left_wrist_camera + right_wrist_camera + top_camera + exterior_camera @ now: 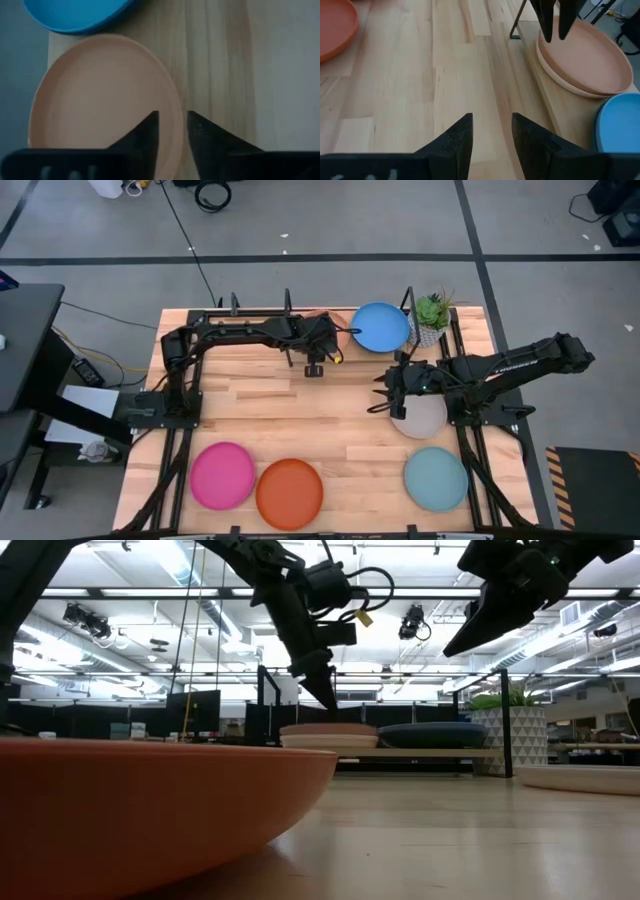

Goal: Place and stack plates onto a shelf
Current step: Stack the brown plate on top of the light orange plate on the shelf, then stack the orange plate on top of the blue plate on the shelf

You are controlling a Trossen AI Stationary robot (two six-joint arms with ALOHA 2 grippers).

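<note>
The shelf (300,315) stands at the table's far edge. A tan plate (100,95) lies on a cream plate (555,75) on the shelf's wood base. A blue plate (380,327) lies beside them on the base. My left gripper (172,122) hangs open just above the tan plate's near rim (545,47). Its fingers point down, one on each side of the rim, and the low view shows a gap below them. My right gripper (491,125) is open, above bare table near a pale grey plate (418,417).
Magenta (223,474), orange (289,493) and light teal (436,478) plates lie along the near edge. A potted plant (432,315) stands at the shelf's right end. Bare wood lies between the shelf and the near plates. In the low view the orange plate (150,810) fills the foreground.
</note>
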